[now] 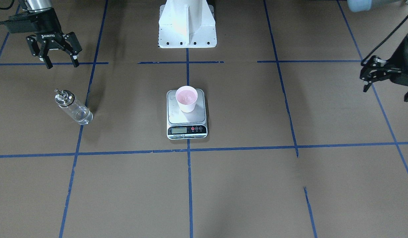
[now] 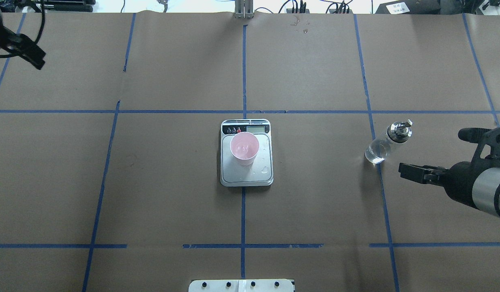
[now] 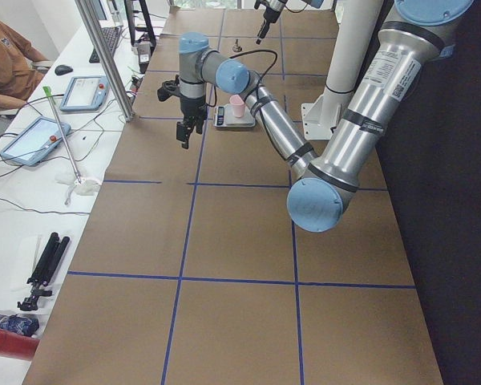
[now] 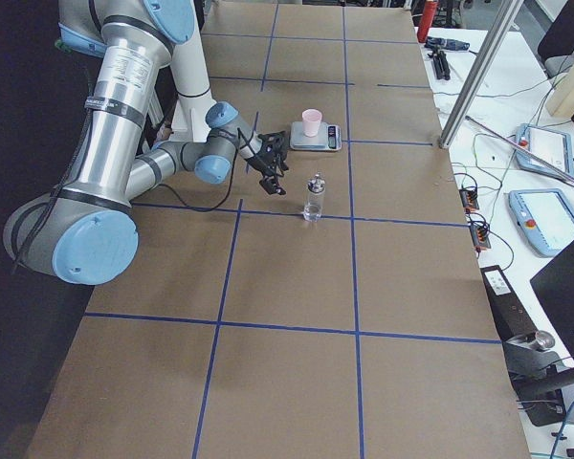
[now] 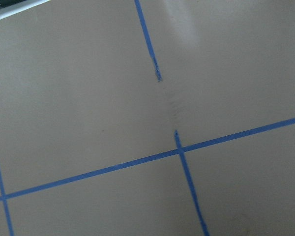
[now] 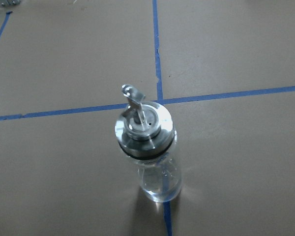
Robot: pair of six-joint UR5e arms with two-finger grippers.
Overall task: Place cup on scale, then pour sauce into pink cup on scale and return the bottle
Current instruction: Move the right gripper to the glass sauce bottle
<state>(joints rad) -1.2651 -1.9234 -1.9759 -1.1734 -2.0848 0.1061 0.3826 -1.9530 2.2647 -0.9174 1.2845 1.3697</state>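
Cup (image 1: 186,98), one, pale pink, upright on the silver platform of the scale (image 1: 198,116), near the middle; whether it holds liquid cannot be told. Scale, one, at the table's centre on a blue tape line, a few clear drops (image 2: 265,170) on its platform. Bottle (image 1: 73,107), one, clear glass with a metal spout, upright on the table well to the robot's right of the scale, free of any grip; contents barely visible. Right gripper (image 1: 62,64), fingers apart and empty, held near the bottle and aimed toward it, not touching. Left gripper (image 1: 385,94), jaws apart and empty, far to the robot's left above bare table.
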